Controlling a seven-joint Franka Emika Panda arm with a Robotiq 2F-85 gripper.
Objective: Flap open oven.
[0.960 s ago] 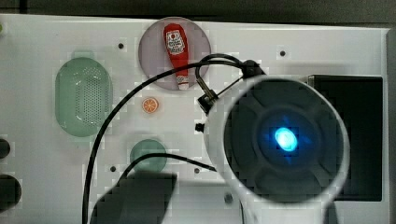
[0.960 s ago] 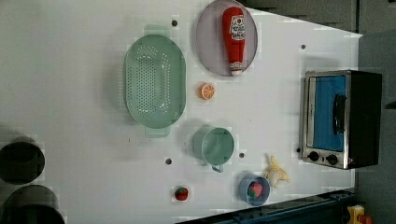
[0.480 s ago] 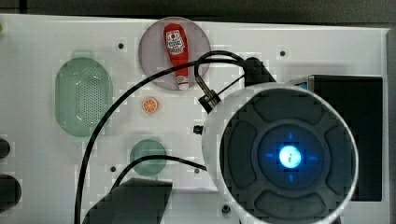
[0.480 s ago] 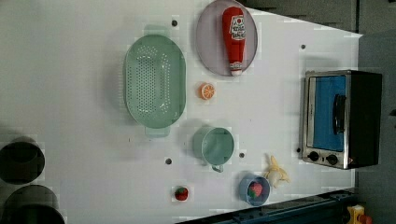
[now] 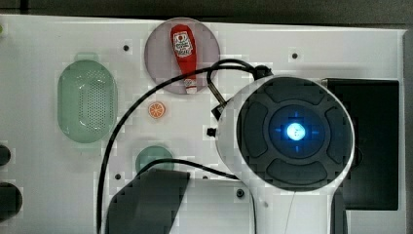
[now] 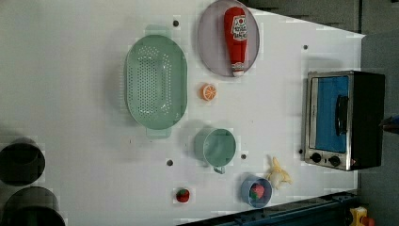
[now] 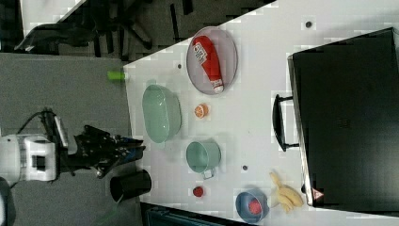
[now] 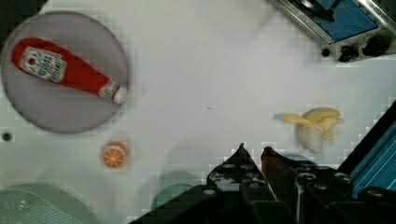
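The oven (image 6: 343, 120) stands at the left view's right, its blue glass door up against the frame with the bar handle (image 7: 278, 123) in front. Its black top (image 5: 370, 146) lies partly under my arm's round end in the top view. A corner of the oven (image 8: 348, 21) with two knobs sits at the wrist view's edge. My gripper (image 8: 254, 151) hangs high over the table, well away from the oven; its fingertips (image 8: 241, 148) stand close together with nothing between them. In the right view the gripper (image 7: 137, 149) sits off the table's far side from the oven.
A ketchup bottle (image 6: 236, 40) lies on a grey plate (image 6: 211, 47). A green colander (image 6: 155, 84), orange slice (image 6: 208, 92), green mug (image 6: 219, 147), banana (image 6: 278, 174), blue bowl (image 6: 256, 190) and a small red fruit (image 6: 182, 195) dot the table. Black cylinders (image 6: 21, 162) stand at one edge.
The gripper's jaws have come together from wide open. In the top view the arm's round end has shifted slightly up and looks a little smaller.
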